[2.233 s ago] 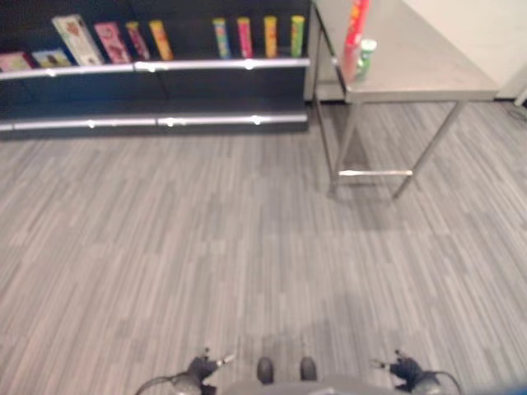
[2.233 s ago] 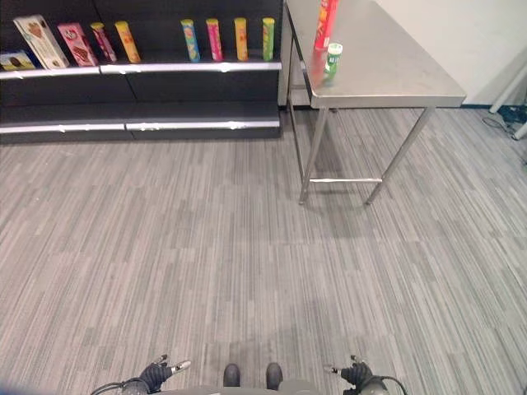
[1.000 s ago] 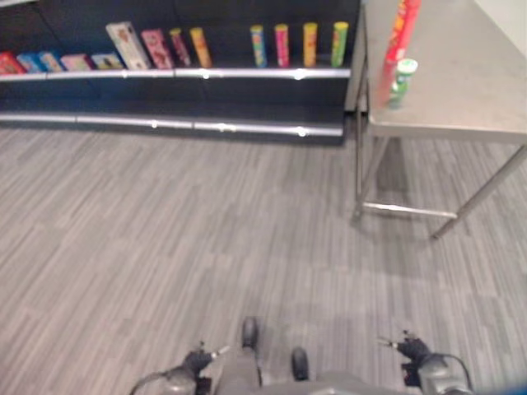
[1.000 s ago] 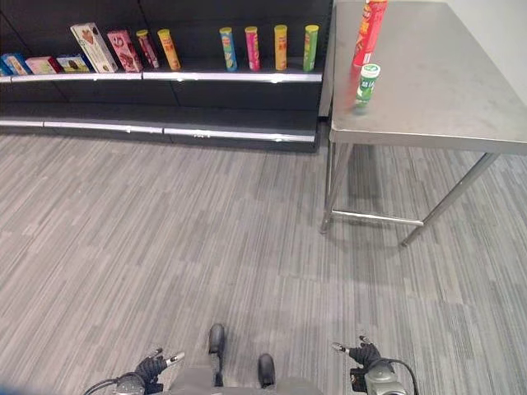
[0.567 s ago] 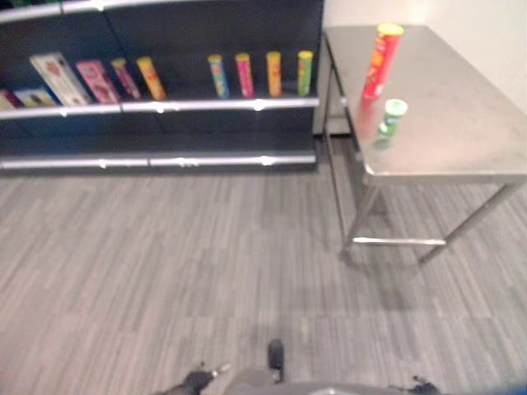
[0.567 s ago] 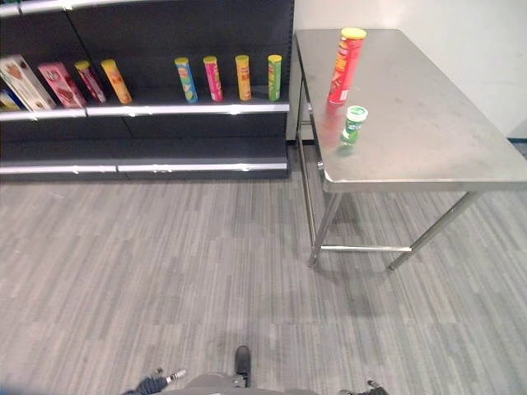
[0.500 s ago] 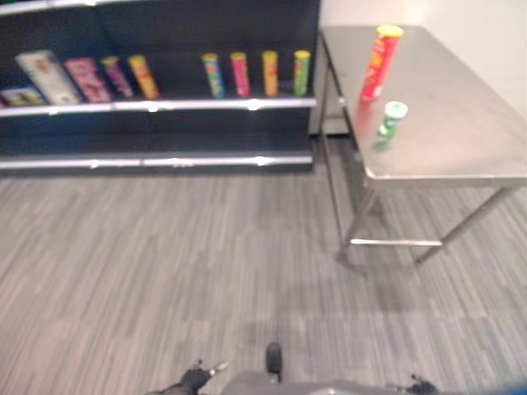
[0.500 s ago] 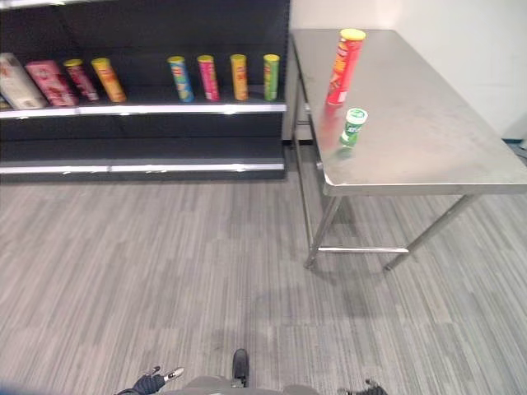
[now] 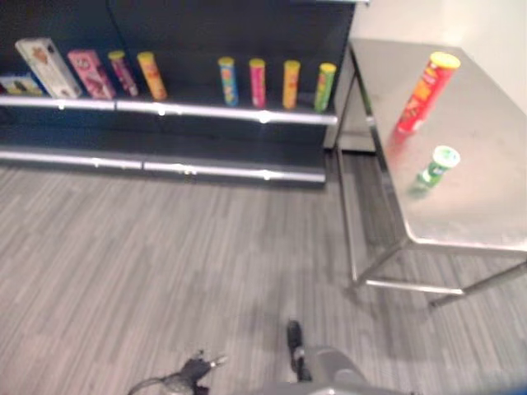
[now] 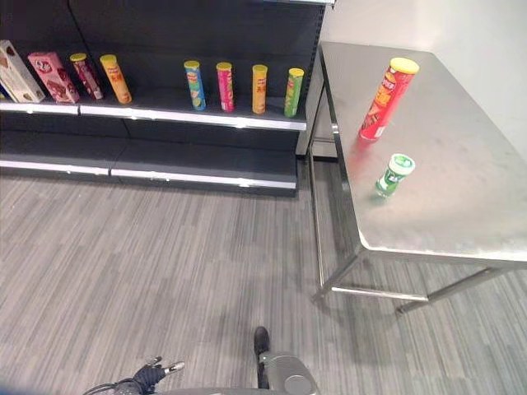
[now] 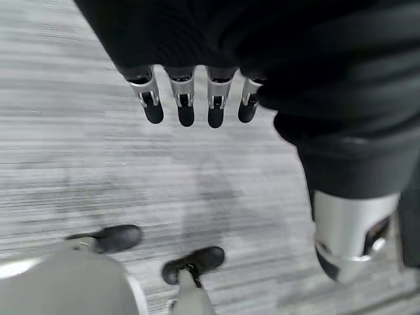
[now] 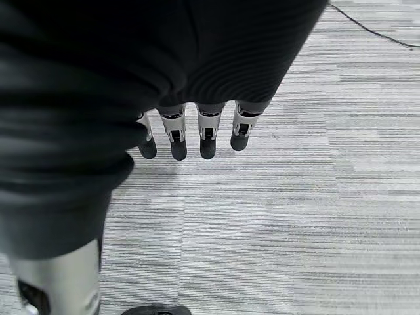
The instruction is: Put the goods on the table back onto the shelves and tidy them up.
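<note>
Both hands hanging low over the floor (image 10: 165,271), fingers straight and relaxed, holding nothing: left hand (image 11: 190,98), right hand (image 12: 197,131). Red can (image 10: 384,99) upright on the table (image 10: 461,206), well ahead and to the right of both hands. Small green can (image 10: 394,175) just nearer than the red one, apart from it, not far from the table's near-left edge. Shelf (image 10: 165,115) well ahead, left of the table, carrying six upright cans (image 10: 243,87) and some boxes (image 10: 51,76).

Risks, judged: tall red can likely to tip if reached from the side or clipped by a passing forearm. Green can likely to be swept off the edge while reaching past it. Table leg (image 10: 338,276) a snag on a close approach. Cramped placing liable to knock over shelved cans.
</note>
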### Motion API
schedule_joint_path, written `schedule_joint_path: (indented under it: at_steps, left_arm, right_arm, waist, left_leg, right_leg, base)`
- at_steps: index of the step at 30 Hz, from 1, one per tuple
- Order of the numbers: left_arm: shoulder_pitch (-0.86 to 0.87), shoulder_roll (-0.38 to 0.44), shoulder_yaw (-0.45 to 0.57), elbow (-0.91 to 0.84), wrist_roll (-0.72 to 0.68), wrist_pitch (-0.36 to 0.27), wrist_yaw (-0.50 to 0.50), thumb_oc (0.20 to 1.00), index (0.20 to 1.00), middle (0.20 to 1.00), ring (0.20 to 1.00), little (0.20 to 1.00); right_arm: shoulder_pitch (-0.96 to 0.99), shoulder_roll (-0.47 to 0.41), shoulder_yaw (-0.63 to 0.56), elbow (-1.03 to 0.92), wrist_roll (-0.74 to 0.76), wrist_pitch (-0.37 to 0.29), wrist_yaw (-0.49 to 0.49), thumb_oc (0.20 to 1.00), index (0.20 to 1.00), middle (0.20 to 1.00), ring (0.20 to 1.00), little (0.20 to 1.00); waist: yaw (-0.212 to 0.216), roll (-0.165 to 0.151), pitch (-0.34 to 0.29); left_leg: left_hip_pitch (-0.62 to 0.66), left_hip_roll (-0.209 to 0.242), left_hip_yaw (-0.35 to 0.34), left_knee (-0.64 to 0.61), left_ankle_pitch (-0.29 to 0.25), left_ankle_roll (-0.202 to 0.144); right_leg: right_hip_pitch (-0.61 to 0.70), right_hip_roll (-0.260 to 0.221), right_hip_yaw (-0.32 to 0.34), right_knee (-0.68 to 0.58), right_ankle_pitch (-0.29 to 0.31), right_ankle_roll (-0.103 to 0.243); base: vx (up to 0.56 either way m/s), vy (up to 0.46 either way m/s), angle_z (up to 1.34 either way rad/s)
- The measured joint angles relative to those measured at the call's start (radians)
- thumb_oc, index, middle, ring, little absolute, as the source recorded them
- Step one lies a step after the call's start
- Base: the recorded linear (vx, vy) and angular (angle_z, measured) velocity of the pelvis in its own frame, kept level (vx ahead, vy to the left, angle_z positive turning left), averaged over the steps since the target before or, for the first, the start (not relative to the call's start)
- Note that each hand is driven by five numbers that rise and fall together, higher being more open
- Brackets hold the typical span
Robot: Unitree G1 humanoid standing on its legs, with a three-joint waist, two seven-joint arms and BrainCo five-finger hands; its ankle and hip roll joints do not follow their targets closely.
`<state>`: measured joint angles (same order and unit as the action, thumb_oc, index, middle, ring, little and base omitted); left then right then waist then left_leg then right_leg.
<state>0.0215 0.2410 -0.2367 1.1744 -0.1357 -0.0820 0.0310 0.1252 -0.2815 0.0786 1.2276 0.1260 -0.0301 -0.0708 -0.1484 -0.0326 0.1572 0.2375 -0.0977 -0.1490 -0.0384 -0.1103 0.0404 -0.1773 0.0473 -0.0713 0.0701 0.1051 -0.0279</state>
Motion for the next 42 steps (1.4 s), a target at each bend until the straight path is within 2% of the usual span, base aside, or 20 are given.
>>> schedule_joint_path:
  at_steps: [1, 2, 4, 6, 8, 9, 10, 12, 14, 15, 16, 19, 20, 23, 25, 28, 32, 35, 37, 42]
  left_arm:
    - [-0.012, 0.001, 0.003, 0.0, 0.0, 0.0, 0.0, 1.0, 1.0, 1.0, 1.0, 1.0]
    - [-0.019, -0.001, 0.003, -0.006, 0.0, -0.004, 0.0, 1.0, 1.0, 1.0, 1.0, 1.0]
    - [-0.015, -0.01, 0.006, -0.022, -0.001, -0.007, 0.0, 1.0, 1.0, 1.0, 1.0, 1.0]
    - [-0.017, -0.013, 0.034, -0.024, -0.001, -0.007, 0.002, 1.0, 1.0, 1.0, 1.0, 1.0]
    - [-0.018, -0.014, 0.044, -0.025, -0.002, -0.007, 0.004, 1.0, 1.0, 1.0, 1.0, 1.0]
    - [-0.022, -0.013, 0.051, -0.023, -0.002, -0.007, 0.005, 1.0, 1.0, 1.0, 1.0, 1.0]
    - [-0.029, -0.007, 0.05, -0.026, -0.003, -0.008, 0.005, 1.0, 1.0, 1.0, 1.0, 1.0]
    - [-0.037, -0.001, 0.049, -0.026, -0.003, -0.008, 0.007, 1.0, 1.0, 1.0, 1.0, 1.0]
    - [-0.034, -0.008, 0.043, -0.032, -0.004, -0.011, 0.008, 1.0, 1.0, 1.0, 1.0, 1.0]
    - [-0.037, -0.009, 0.044, -0.032, -0.013, -0.014, 0.012, 1.0, 1.0, 1.0, 1.0, 1.0]
    - [-0.033, -0.012, 0.043, -0.025, -0.013, -0.012, 0.013, 1.0, 1.0, 1.0, 1.0, 1.0]
    - [-0.024, -0.023, 0.043, -0.017, -0.014, -0.014, 0.013, 1.0, 1.0, 1.0, 1.0, 1.0]
    - [-0.017, -0.032, 0.042, -0.019, -0.014, -0.016, 0.014, 1.0, 1.0, 1.0, 1.0, 1.0]
    - [-0.014, -0.025, 0.049, -0.017, -0.019, -0.017, 0.019, 1.0, 1.0, 1.0, 1.0, 1.0]
    - [-0.021, -0.009, 0.053, -0.019, -0.026, -0.018, 0.024, 1.0, 1.0, 1.0, 1.0, 1.0]
    - [-0.029, 0.033, 0.091, -0.025, -0.042, -0.025, 0.034, 1.0, 1.0, 1.0, 1.0, 1.0]
    - [-0.034, 0.074, 0.127, -0.032, -0.041, -0.027, 0.045, 1.0, 1.0, 1.0, 1.0, 1.0]
    - [-0.013, 0.05, 0.126, -0.05, -0.04, -0.029, 0.044, 1.0, 1.0, 1.0, 1.0, 1.0]
    - [0.013, 0.029, 0.124, -0.077, -0.04, -0.032, 0.043, 1.0, 1.0, 1.0, 1.0, 1.0]
    - [0.048, -0.029, 0.118, -0.119, -0.04, -0.041, 0.011, 1.0, 1.0, 1.0, 1.0, 1.0]
  right_arm:
    - [-0.011, 0.004, -0.02, 0.007, 0.004, 0.003, 0.0, 1.0, 1.0, 1.0, 1.0, 1.0]
    - [-0.015, -0.006, -0.018, 0.015, 0.011, -0.006, 0.0, 1.0, 1.0, 1.0, 1.0, 1.0]
    - [-0.038, -0.037, -0.01, 0.011, 0.012, -0.002, -0.002, 1.0, 1.0, 1.0, 1.0, 1.0]
    - [-0.063, -0.044, -0.007, 0.009, 0.012, -0.002, -0.002, 1.0, 1.0, 1.0, 1.0, 1.0]
    - [-0.076, -0.041, -0.004, 0.003, 0.013, -0.002, -0.003, 1.0, 1.0, 1.0, 1.0, 1.0]
    - [-0.074, -0.037, 0.008, -0.006, 0.014, 0.003, -0.003, 1.0, 1.0, 1.0, 1.0, 1.0]
    - [-0.078, -0.037, 0.023, -0.011, 0.014, 0.004, -0.003, 1.0, 1.0, 1.0, 1.0, 1.0]
    - [-0.086, -0.039, 0.031, -0.015, 0.014, 0.003, -0.005, 1.0, 1.0, 1.0, 1.0, 1.0]
    - [-0.094, -0.05, 0.029, -0.018, 0.013, 0.002, -0.007, 1.0, 1.0, 1.0, 1.0, 1.0]
    - [-0.112, -0.059, 0.029, -0.014, 0.013, 0.001, -0.008, 1.0, 1.0, 1.0, 1.0, 1.0]
    - [-0.123, -0.067, 0.028, -0.011, 0.013, 0.001, -0.01, 1.0, 1.0, 1.0, 1.0, 1.0]
    - [-0.115, -0.078, -0.003, -0.011, 0.016, -0.001, -0.012, 1.0, 1.0, 1.0, 1.0, 1.0]
    - [-0.109, -0.087, -0.019, -0.011, 0.035, -0.001, -0.013, 1.0, 1.0, 1.0, 1.0, 1.0]
    - [-0.109, -0.068, -0.079, -0.019, 0.086, -0.001, -0.013, 1.0, 1.0, 1.0, 1.0, 1.0]
    - [-0.1, -0.07, -0.155, -0.024, 0.126, -0.001, -0.02, 1.0, 1.0, 1.0, 1.0, 1.0]
    - [-0.078, -0.08, -0.27, -0.08, 0.204, -0.005, -0.04, 1.0, 1.0, 1.0, 1.0, 1.0]
    - [-0.004, -0.139, -0.4, -0.271, 0.225, -0.011, -0.11, 1.0, 1.0, 1.0, 1.0, 1.0]
    - [0.118, -0.233, -0.53, -0.598, 0.171, -0.025, -0.177, 1.0, 1.0, 1.0, 1.0, 1.0]
    - [0.132, -0.298, -0.571, -0.689, 0.137, -0.038, -0.195, 1.0, 1.0, 1.0, 1.0, 1.0]
    - [0.064, -0.621, -0.607, -0.898, 0.046, -0.078, -0.165, 1.0, 1.0, 1.0, 1.0, 1.0]
  waist:
    - [-0.003, -0.005, 0.006]
    - [-0.008, -0.022, 0.002]
    - [0.013, -0.003, 0.006]
    - [0.023, -0.009, 0.009]
    - [0.03, -0.015, 0.009]
    - [0.033, -0.025, 0.014]
    - [0.033, -0.032, 0.017]
    - [0.033, -0.034, 0.018]
    - [0.05, -0.025, 0.024]
    - [0.067, -0.01, 0.023]
    - [0.077, 0.014, 0.02]
    - [0.063, 0.061, 0.011]
    - [0.049, 0.109, 0.001]
    - [0.047, 0.088, 0.011]
    - [0.027, 0.076, 0.014]
    - [0.015, 0.055, 0.031]
    - [-0.024, 0.038, 0.04]
    - [-0.078, 0.062, 0.043]
    - [-0.093, 0.068, 0.042]
    - [-0.112, 0.086, 0.017]
  left_leg:
    - [-0.035, -0.012, 0.034, 0.092, -0.025, -0.039]
    - [-0.128, -0.031, 0.106, 0.327, -0.049, -0.094]
    - [-0.227, -0.029, 0.106, 0.595, -0.046, -0.128]
    - [-0.321, -0.004, 0.12, 0.745, -0.044, -0.13]
    - [-0.368, 0.059, 0.156, 0.685, -0.044, -0.118]
    - [-0.379, 0.097, 0.182, 0.574, -0.038, -0.107]
    - [-0.383, 0.128, 0.188, 0.472, -0.026, -0.111]
    - [-0.353, 0.188, 0.209, 0.09, 0.068, -0.13]
    - [-0.355, 0.202, 0.148, -0.004, 0.129, -0.151]
    - [-0.353, 0.209, 0.103, -0.038, 0.158, -0.167]
    - [-0.341, 0.213, 0.074, -0.055, 0.176, -0.165]
    - [-0.305, 0.199, 0.093, -0.056, 0.195, -0.149]
    - [-0.286, 0.211, 0.113, -0.051, 0.24, -0.123]
    - [-0.269, 0.17, 0.216, -0.056, 0.225, -0.067]
    - [-0.266, 0.13, 0.245, -0.051, 0.214, -0.044]
    - [-0.242, 0.104, 0.305, -0.052, 0.193, -0.013]
    - [-0.236, 0.092, 0.323, -0.051, 0.183, -0.002]
    - [-0.241, 0.096, 0.295, -0.057, 0.189, -0.012]
    - [-0.24, 0.104, 0.297, -0.057, 0.189, -0.02]
    - [-0.238, 0.123, 0.258, -0.057, 0.201, -0.044]
  right_leg:
    - [0.023, -0.006, 0.004, -0.02, -0.006, -0.007]
    - [0.085, -0.03, 0.021, -0.086, 0.03, -0.026]
    - [0.15, -0.007, 0.079, -0.122, 0.003, -0.067]
    - [0.195, -0.003, 0.127, -0.158, 0.008, -0.085]
    - [0.217, -0.004, 0.16, -0.159, -0.005, -0.099]
    - [0.234, -0.008, 0.174, -0.159, -0.013, -0.103]
    - [0.246, -0.011, 0.178, -0.159, -0.016, -0.083]
    - [0.261, -0.012, 0.195, -0.158, -0.04, -0.059]
    - [0.274, -0.005, 0.229, -0.158, -0.031, -0.06]
    - [0.273, 0.005, 0.266, -0.159, -0.056, -0.024]
    - [0.281, 0.015, 0.291, -0.159, -0.054, -0.028]
    - [0.302, 0.018, 0.333, -0.158, -0.082, -0.007]
    - [0.301, 0.028, 0.345, -0.154, -0.1, 0.01]
    - [0.243, -0.023, 0.389, -0.064, -0.167, 0.063]
    - [0.227, -0.07, 0.387, -0.037, -0.193, 0.1]
    - [0.18, -0.096, 0.391, 0.046, -0.233, 0.153]
    - [0.174, -0.115, 0.376, 0.003, -0.225, 0.177]
    - [0.228, -0.128, 0.358, -0.103, -0.165, 0.166]
    - [0.237, -0.123, 0.356, -0.116, -0.156, 0.157]
    - [0.281, -0.104, 0.305, -0.157, -0.135, 0.142]
  base:
    - [0.22, -0.001, 0.0]
    - [0.22, -0.015, -0.28]
    - [0.2, 0.0, -0.66]
    - [0.26, 0.04, -0.79]
    - [0.22, 0.079, -0.6]
    - [0.23, 0.15, -0.38]
    - [0.33, 0.239, -0.31]
    - [0.29, 0.234, -0.22]
    - [0.24, 0.189, -0.55]
    - [0.21, 0.237, -1.01]
    - [0.2, 0.287, -0.96]
    - [0.13, 0.292, -0.48]
    - [0.1, 0.308, -0.48]
    - [0.09, 0.313, -0.7]
    - [0.03, 0.17, -0.43]
    - [0.04, 0.084, -0.49]
    - [0.06, 0.034, -0.21]
    - [0.09, -0.041, 0.21]
    - [0.1, -0.118, 0.03]
    - [0.04, -0.152, 0.21]
